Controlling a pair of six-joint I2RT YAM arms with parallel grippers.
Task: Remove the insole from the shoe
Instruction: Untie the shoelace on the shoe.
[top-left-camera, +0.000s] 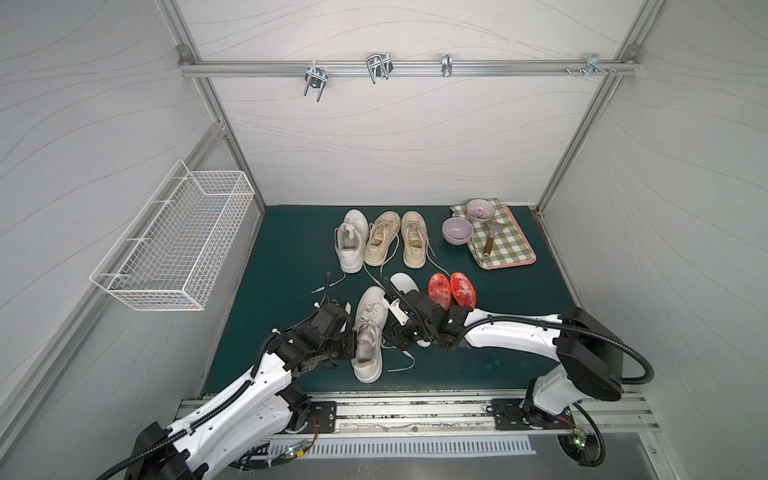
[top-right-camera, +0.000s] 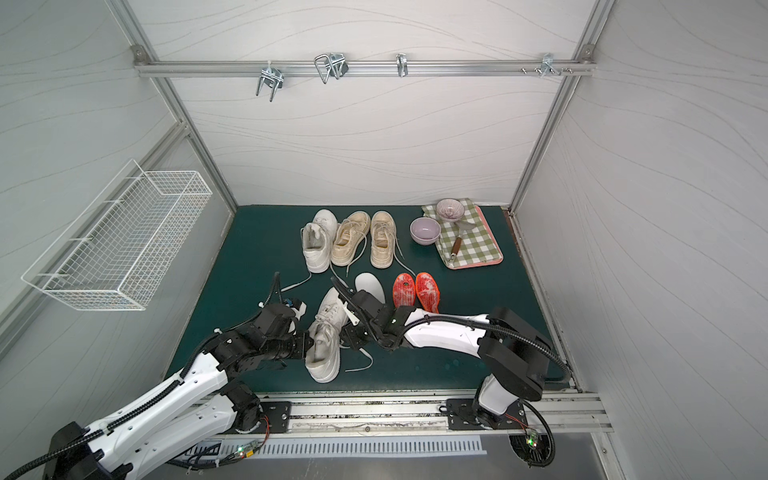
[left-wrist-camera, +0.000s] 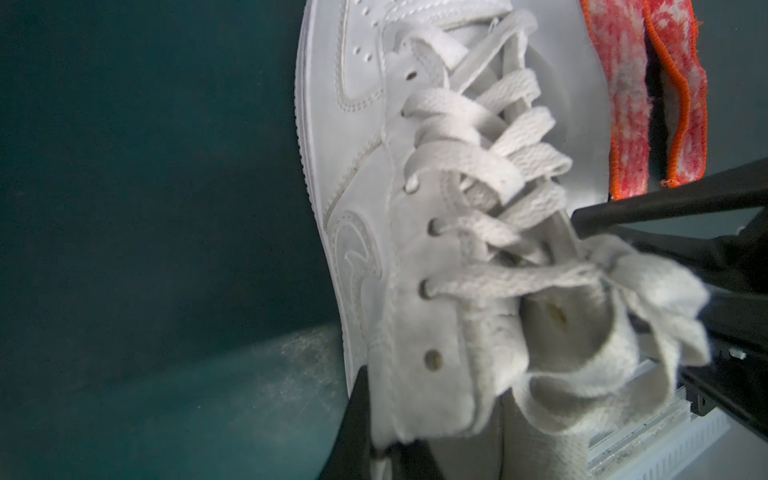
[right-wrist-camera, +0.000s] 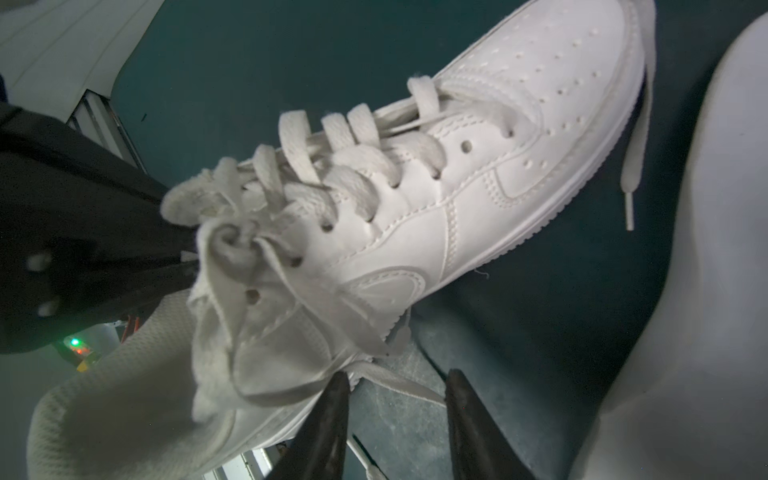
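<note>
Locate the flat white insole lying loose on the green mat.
In both top views the flat white insole lies between the near white lace-up sneaker and the pair of orange-red insoles, its near end hidden under the right arm.

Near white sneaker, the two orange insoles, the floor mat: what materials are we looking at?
Sneaker: smooth leather or synthetic leather, slight sheen, stitched panels, punched toe holes; laces woven fabric, fraying. Orange insoles: fuzzy textile top, stitched orange edging, worn whitish. Mat: dark green, matte, probably rubber or felt; can't tell.
</note>
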